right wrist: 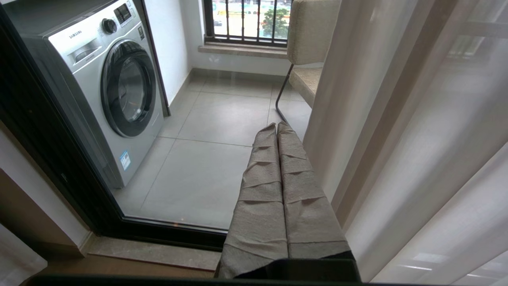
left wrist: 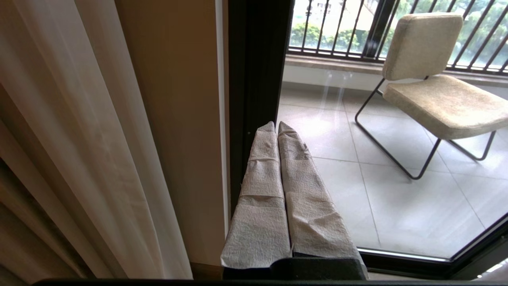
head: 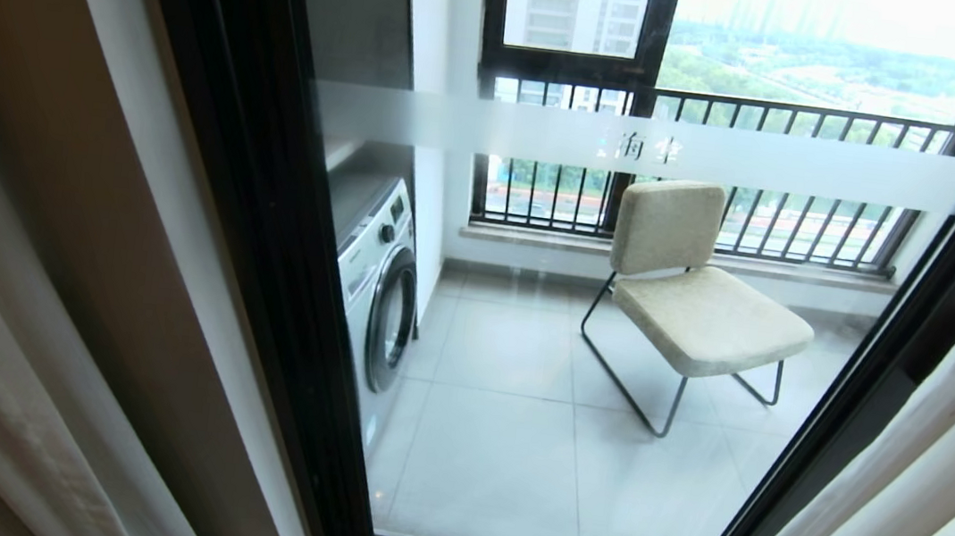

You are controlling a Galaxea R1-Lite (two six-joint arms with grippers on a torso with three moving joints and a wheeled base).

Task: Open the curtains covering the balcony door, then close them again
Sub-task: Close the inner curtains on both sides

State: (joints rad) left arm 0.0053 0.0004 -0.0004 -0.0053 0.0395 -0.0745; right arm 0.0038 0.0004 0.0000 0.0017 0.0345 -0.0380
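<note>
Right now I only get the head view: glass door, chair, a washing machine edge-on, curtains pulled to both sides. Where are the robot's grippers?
Observer: Both are below your picture. The left gripper is shut and holds nothing, pointing at the balcony door's black frame.
Operator: And the other one?
Observer: The right gripper is shut too, right beside the curtains on that side, with no fabric between its fingers.
Operator: Can you see the washing machine better than I can?
Observer: Yes. The right wrist view shows the washing machine from the front: round door, a dial, a small display.
</note>
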